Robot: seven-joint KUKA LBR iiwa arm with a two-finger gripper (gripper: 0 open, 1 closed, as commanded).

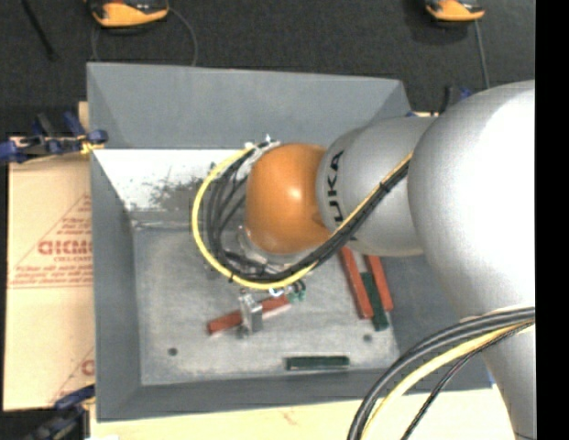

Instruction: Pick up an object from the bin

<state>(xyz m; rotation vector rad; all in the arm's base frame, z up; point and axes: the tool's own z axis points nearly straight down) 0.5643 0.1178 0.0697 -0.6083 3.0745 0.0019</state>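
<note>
End effector point(252, 314) sat low over the red stick point(223, 324) lying mid-floor of the bin point(165, 291), toward its front wall. Whether it was apart or clamped could not be told. The stick lay unlifted, so the raise remained.

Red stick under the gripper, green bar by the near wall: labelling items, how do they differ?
The red stick is reddish-brown; the green bar is dark green. The red stick lies slanted, under the gripper; the green bar lies level, apart from it. Both are slim and lie flat.
</note>
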